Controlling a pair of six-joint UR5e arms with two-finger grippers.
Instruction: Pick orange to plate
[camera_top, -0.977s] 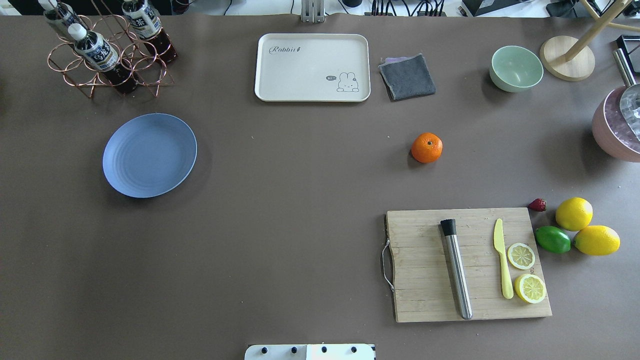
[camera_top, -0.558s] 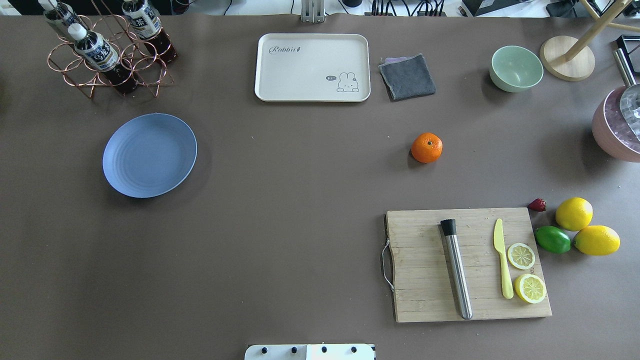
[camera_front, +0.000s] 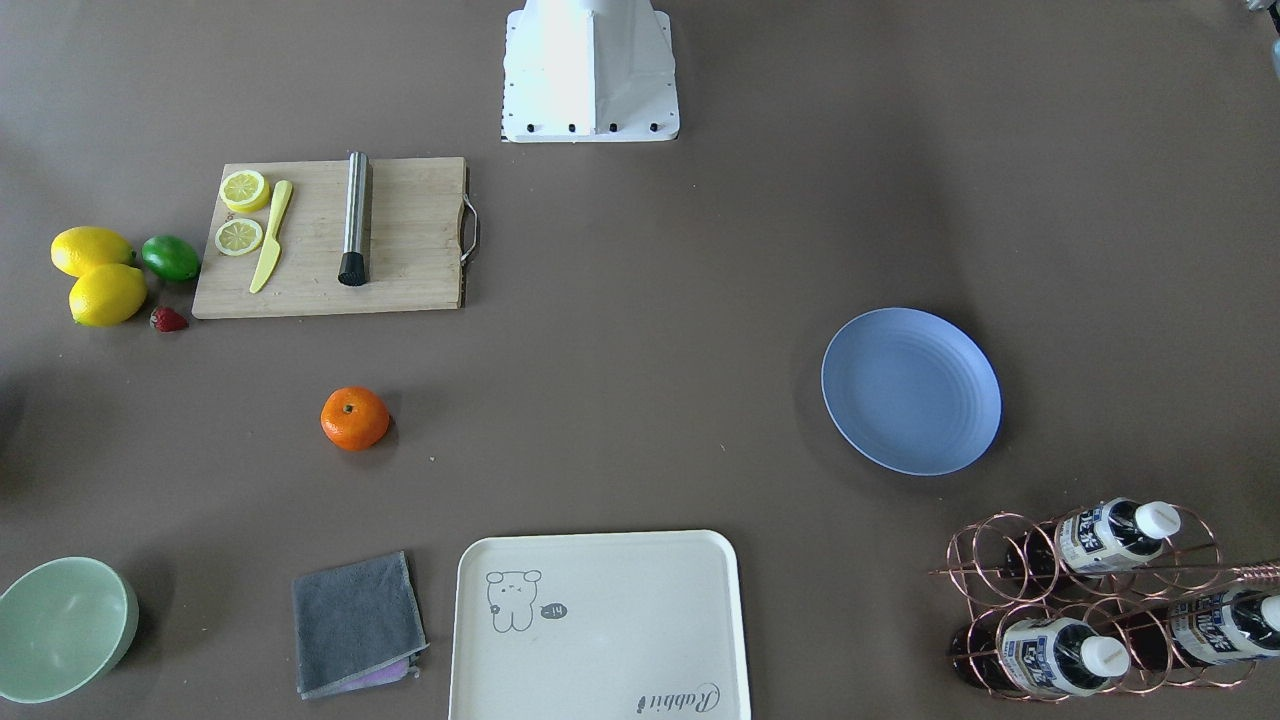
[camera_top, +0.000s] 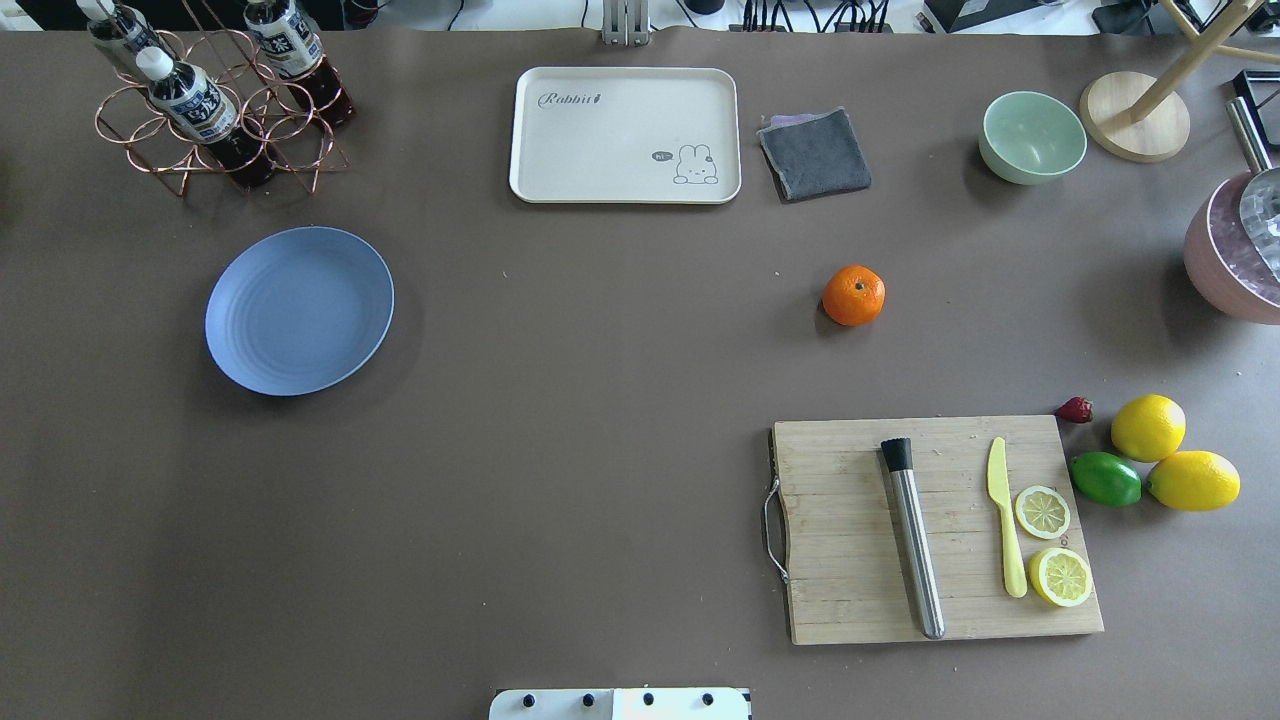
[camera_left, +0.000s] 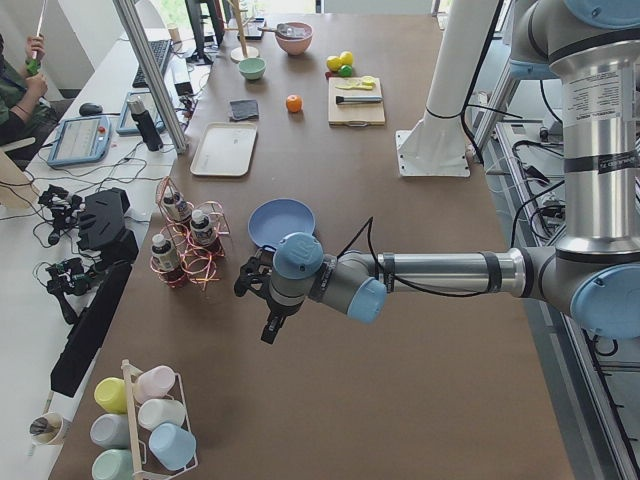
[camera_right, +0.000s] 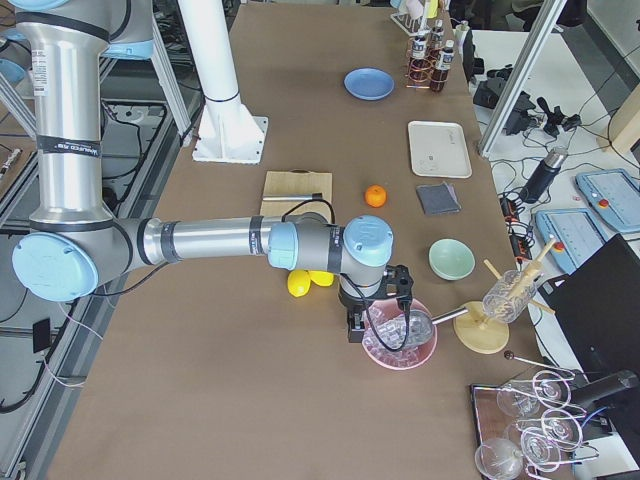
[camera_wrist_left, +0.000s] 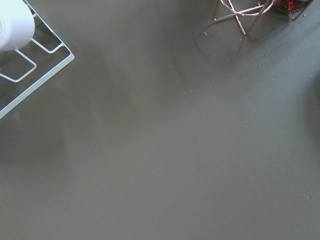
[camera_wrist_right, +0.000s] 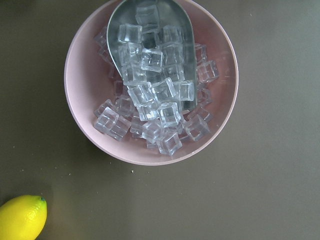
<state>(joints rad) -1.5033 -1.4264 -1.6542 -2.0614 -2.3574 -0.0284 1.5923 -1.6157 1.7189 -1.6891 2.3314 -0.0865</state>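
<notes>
The orange (camera_top: 854, 295) sits alone on the brown table, right of centre and beyond the cutting board; it also shows in the front view (camera_front: 354, 418). The light-blue plate (camera_top: 299, 310) lies bare at the left, far from the fruit. Neither gripper shows in the overhead or front views. In the left side view my left gripper (camera_left: 256, 300) hangs near the table's left end, short of the plate (camera_left: 282, 222); it is open. In the right side view my right gripper (camera_right: 375, 318) hovers over a pink bowl, well away from the orange (camera_right: 375, 196); it is open.
A cutting board (camera_top: 935, 530) holds a muddler, a yellow knife and lemon slices. Two lemons (camera_top: 1147, 427) and a lime (camera_top: 1105, 479) lie to its right. At the back stand a cream tray (camera_top: 625, 135), grey cloth (camera_top: 814, 153), green bowl (camera_top: 1032, 136) and bottle rack (camera_top: 215, 95). The pink bowl (camera_wrist_right: 80, 65) holds ice.
</notes>
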